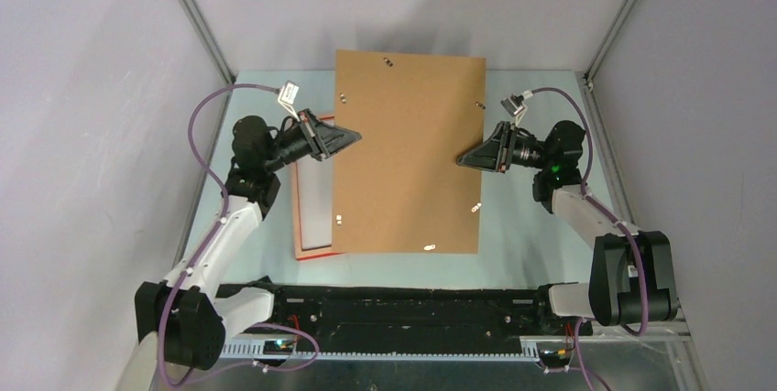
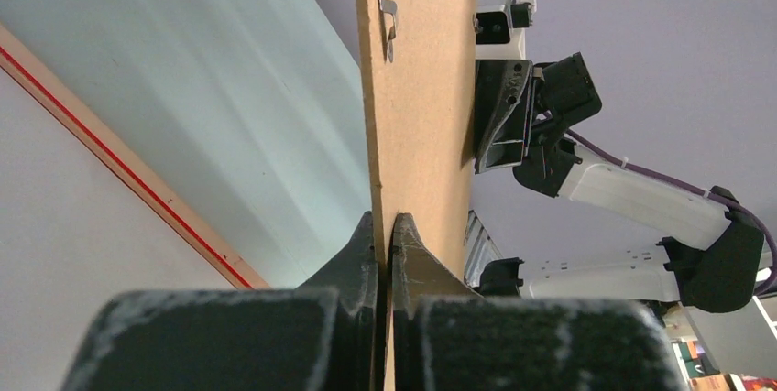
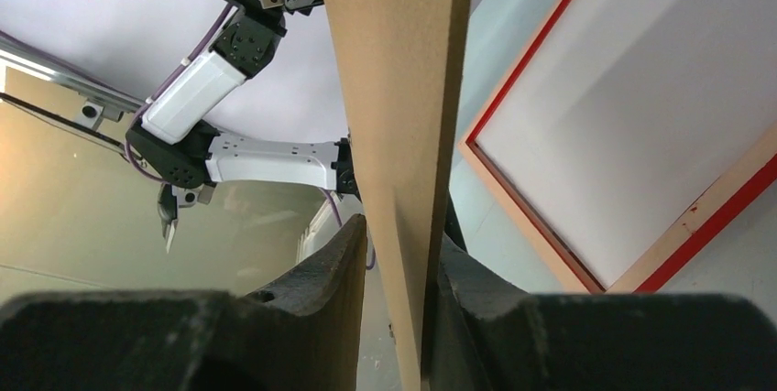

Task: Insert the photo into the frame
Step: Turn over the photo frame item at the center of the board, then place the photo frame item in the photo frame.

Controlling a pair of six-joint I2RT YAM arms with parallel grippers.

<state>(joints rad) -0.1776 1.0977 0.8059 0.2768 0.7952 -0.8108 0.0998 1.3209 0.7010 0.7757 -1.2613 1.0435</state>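
Note:
Over the middle of the table hangs a large brown backing board [image 1: 408, 153], tilted, with small metal clips [image 2: 388, 11] on it. My left gripper [image 1: 353, 137] is shut on its left edge, fingers pinching it [image 2: 385, 222]. My right gripper [image 1: 465, 161] straddles the right edge with its jaws open [image 3: 399, 235]; one finger lies against the board, the other stands off with a gap. The red frame [image 1: 311, 252] lies flat below the board's left side, partly covered. A plain white sheet [image 3: 623, 135] fills the frame. The photo's printed side is out of view.
The pale table [image 1: 531, 244] is walled by grey panels at left, right and back. A black rail [image 1: 412, 309] runs along the near edge between the arm bases. The board covers most of the table's middle and hides the frame's right part.

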